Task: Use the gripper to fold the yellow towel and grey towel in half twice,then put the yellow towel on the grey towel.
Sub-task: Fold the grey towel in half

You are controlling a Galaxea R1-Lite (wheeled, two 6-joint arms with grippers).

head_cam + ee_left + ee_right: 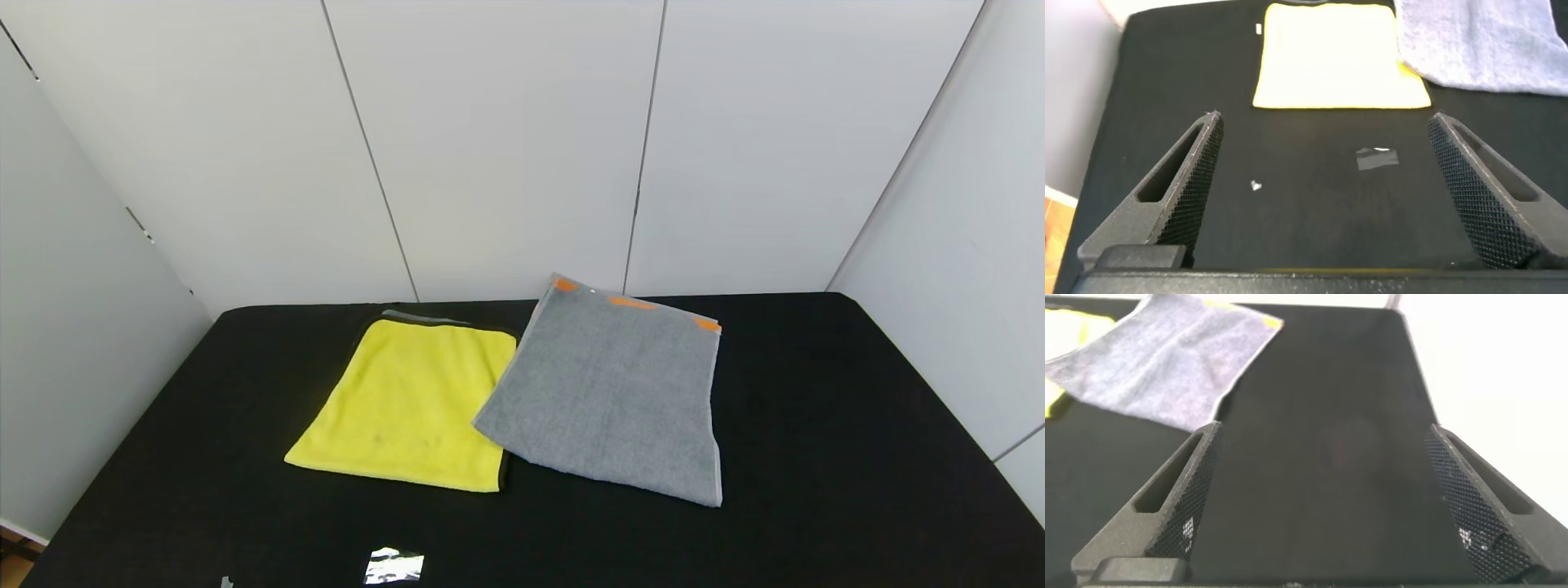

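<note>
Overlapping the yellow towel, the grey towel lies flat.

A test booth or lab: plain white panel walls (seams showing) box in a black-covered table on three sides.

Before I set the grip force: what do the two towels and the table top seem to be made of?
Yellow towel: looks like plush microfibre, matte, with dark edge binding. Grey towel: probably heathered terry, with a flecked, nubby surface and orange marks at its far end. Table: matte black, possibly cloth-covered; unclear.
</note>
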